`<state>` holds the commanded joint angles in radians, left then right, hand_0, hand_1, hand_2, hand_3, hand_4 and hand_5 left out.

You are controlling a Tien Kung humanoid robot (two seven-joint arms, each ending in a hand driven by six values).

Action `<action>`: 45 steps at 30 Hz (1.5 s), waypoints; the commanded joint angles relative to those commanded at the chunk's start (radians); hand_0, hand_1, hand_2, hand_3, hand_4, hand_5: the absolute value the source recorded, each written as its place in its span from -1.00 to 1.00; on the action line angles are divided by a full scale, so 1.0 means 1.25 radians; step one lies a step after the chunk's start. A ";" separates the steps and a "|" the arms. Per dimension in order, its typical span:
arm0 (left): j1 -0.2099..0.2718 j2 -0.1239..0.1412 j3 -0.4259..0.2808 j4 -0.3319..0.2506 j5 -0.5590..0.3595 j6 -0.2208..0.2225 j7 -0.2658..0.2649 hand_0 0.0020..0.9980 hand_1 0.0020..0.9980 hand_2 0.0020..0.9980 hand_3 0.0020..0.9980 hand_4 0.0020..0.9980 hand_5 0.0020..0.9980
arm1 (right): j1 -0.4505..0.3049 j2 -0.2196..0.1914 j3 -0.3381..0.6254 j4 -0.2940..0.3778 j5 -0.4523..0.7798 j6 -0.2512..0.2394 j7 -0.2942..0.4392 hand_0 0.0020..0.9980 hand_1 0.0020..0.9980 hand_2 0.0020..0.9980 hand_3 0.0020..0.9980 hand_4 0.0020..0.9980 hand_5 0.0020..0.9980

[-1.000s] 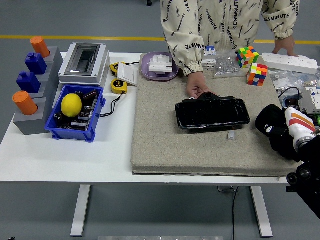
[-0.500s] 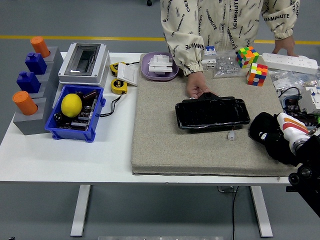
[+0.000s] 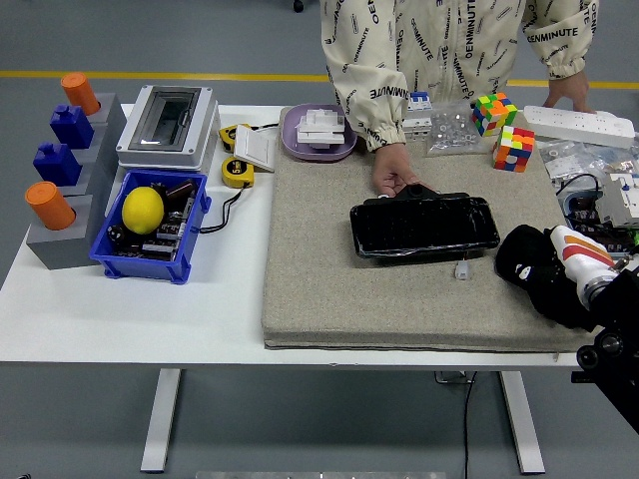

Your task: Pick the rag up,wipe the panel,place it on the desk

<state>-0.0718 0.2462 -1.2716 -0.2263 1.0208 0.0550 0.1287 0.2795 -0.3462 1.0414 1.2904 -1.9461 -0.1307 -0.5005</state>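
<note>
Panel [image 3: 423, 227] on mat [image 3: 329, 269]; bin [image 3: 150, 228] left, perhaps apart.

A lab or workshop: grey floor [image 3: 150, 40] with a yellow line [image 3: 150, 76], a white desk [image 3: 130, 319] crowded with a parts bin [image 3: 152, 228], tape measures [image 3: 238, 172] and a breaker box [image 3: 168, 122].

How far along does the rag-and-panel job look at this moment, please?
Picked up, apparently: the right hand is bundled in a black rag on the grey mat. In hand: the rag sits just right of the black panel, which a person's hand steadies at its far edge. Left: wiping it, then putting the rag down.
</note>
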 joint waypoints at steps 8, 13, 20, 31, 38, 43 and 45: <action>-0.002 -0.002 -0.002 -0.001 0.000 -0.001 0.000 0.31 0.32 0.39 0.16 0.35 -0.13 | 0.003 -0.003 0.004 0.006 -0.011 -0.037 -0.007 -0.18 -0.02 0.07 0.03 0.40 -0.64; 0.001 -0.002 -0.005 0.001 0.002 0.000 0.000 0.31 0.32 0.39 0.16 0.35 -0.13 | 0.002 -0.002 0.001 0.007 -0.011 -0.053 -0.025 -0.18 -0.02 0.07 0.03 0.40 -0.64; -0.002 -0.004 -0.005 -0.001 0.001 -0.001 0.001 0.31 0.32 0.39 0.16 0.35 -0.13 | 0.003 -0.002 0.003 0.009 -0.020 -0.070 -0.033 -0.18 -0.02 0.07 0.03 0.40 -0.64; -0.002 -0.005 -0.009 0.001 0.003 0.000 0.001 0.31 0.32 0.39 0.16 0.35 -0.13 | 0.009 -0.007 0.002 0.014 -0.034 -0.079 -0.054 -0.18 -0.02 0.07 0.03 0.40 -0.64; -0.004 -0.006 -0.012 0.000 0.004 0.000 0.001 0.31 0.32 0.39 0.16 0.35 -0.13 | 0.011 -0.007 0.001 0.015 -0.036 -0.080 -0.062 -0.18 -0.02 0.07 0.03 0.40 -0.64; -0.003 -0.004 -0.011 0.001 0.004 0.000 0.001 0.31 0.32 0.39 0.16 0.35 -0.13 | 0.009 -0.007 0.000 0.015 -0.041 -0.087 -0.076 -0.18 -0.02 0.07 0.03 0.40 -0.64; -0.003 -0.004 -0.011 0.001 0.004 0.000 0.000 0.31 0.32 0.39 0.16 0.35 -0.13 | 0.009 -0.007 0.000 0.015 -0.045 -0.091 -0.082 -0.18 -0.02 0.07 0.03 0.40 -0.64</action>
<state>-0.0758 0.2406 -1.2848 -0.2247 1.0262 0.0555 0.1292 0.2905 -0.3550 1.0408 1.3097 -2.0025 -0.2444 -0.6027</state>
